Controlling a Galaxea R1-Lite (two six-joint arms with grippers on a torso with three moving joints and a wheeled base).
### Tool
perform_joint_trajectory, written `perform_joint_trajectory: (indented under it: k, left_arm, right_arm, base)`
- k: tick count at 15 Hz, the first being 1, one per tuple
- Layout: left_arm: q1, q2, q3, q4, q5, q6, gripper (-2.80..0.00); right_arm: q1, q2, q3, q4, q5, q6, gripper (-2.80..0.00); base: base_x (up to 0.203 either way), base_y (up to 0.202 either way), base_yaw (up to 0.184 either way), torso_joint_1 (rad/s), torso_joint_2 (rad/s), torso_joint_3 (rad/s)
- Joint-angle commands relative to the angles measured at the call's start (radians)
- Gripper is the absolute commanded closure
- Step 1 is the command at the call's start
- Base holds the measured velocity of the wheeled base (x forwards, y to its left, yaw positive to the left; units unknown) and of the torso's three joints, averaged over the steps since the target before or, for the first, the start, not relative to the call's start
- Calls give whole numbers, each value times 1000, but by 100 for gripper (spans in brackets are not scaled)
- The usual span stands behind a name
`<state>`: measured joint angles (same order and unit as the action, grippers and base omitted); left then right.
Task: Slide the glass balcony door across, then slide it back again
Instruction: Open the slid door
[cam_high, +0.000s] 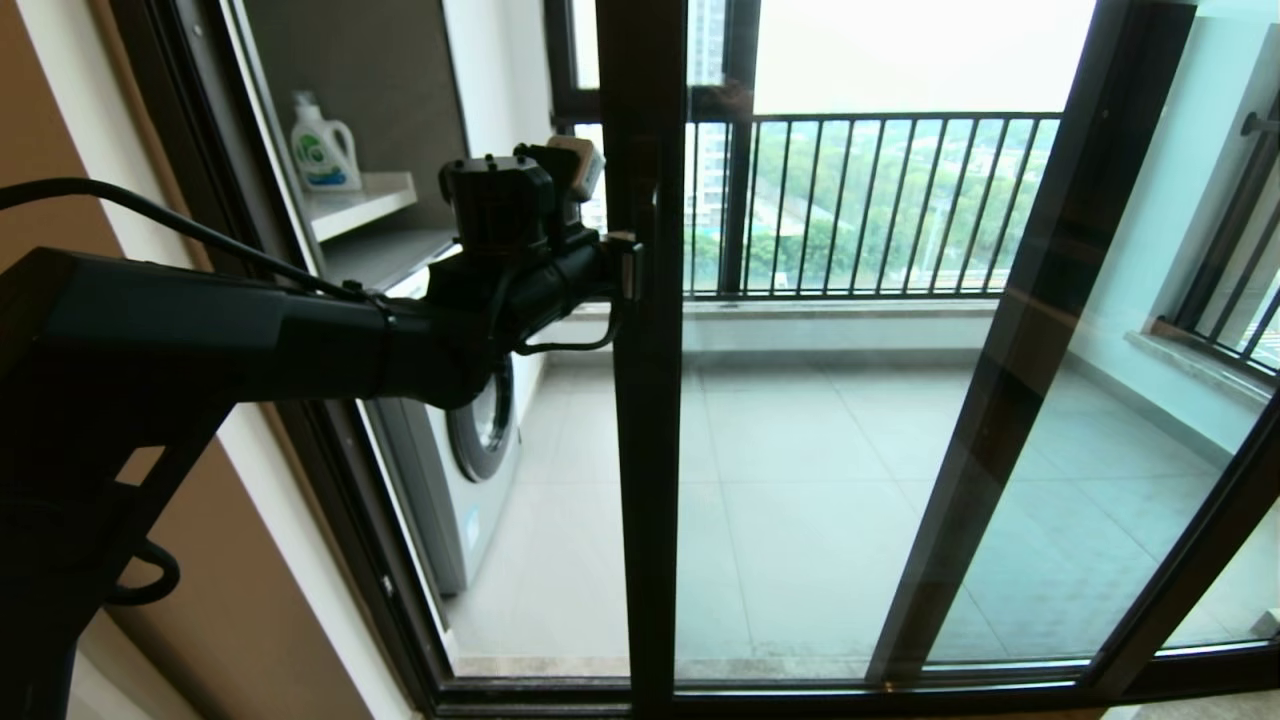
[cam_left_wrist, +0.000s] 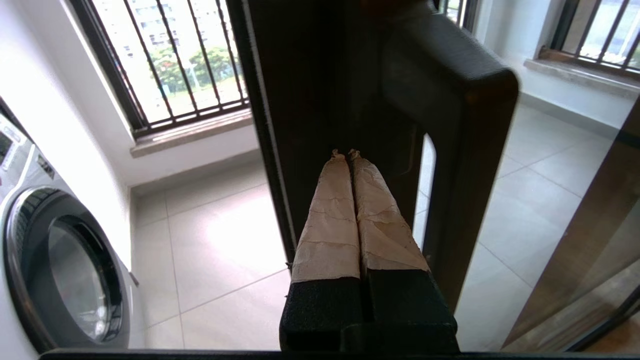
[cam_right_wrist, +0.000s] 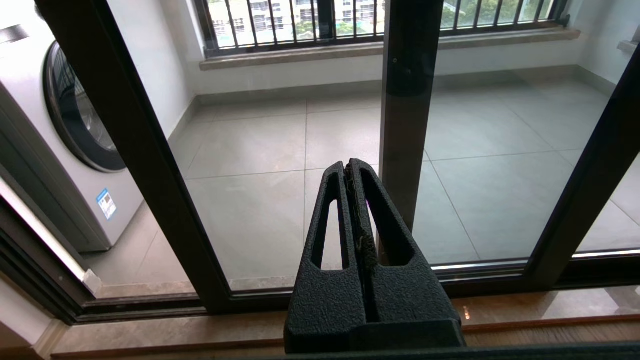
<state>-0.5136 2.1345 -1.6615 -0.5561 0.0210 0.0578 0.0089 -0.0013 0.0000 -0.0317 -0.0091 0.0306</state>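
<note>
The glass balcony door (cam_high: 800, 450) stands partly slid over, its dark upright (cam_high: 640, 450) near the middle of the head view, with an open gap to its left. My left gripper (cam_high: 625, 265) is shut with nothing between its fingers. Its taped fingertips (cam_left_wrist: 340, 165) press against the upright (cam_left_wrist: 310, 100), right beside the short dark bar handle (cam_left_wrist: 465, 125). My right gripper (cam_right_wrist: 348, 162) is shut and empty. It hangs low, pointing at the door's bottom glass (cam_right_wrist: 260, 210) above the floor track, and is out of the head view.
Through the gap I see a washing machine (cam_high: 470, 440) and a detergent bottle (cam_high: 322, 145) on a shelf. A second dark-framed panel's upright (cam_high: 1030, 350) stands behind the glass. A black railing (cam_high: 860, 200) closes the balcony. The beige wall (cam_high: 260, 600) is at my left.
</note>
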Motion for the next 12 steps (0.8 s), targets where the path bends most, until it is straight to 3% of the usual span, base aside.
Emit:
perform_joint_trajectory:
  k: [1, 4, 8, 12]
  left_arm:
    - [1, -4, 8, -2, 25, 1, 0]
    - [17, -51, 71, -4, 25, 1, 0]
    - [85, -222, 250, -15, 15, -8, 0]
    - [221, -510, 529, -87, -114, -9, 0]
  right_arm:
    - [0, 1, 12, -1, 0, 0, 0]
    - [0, 1, 12, -1, 0, 0, 0]
    - [0, 1, 12, -1, 0, 0, 0]
    - [0, 1, 12, -1, 0, 0, 0]
  base:
    - [0, 0, 0, 0, 0, 0]
    - [0, 0, 0, 0, 0, 0]
    - [0, 0, 0, 0, 0, 0]
    - [0, 0, 0, 0, 0, 0]
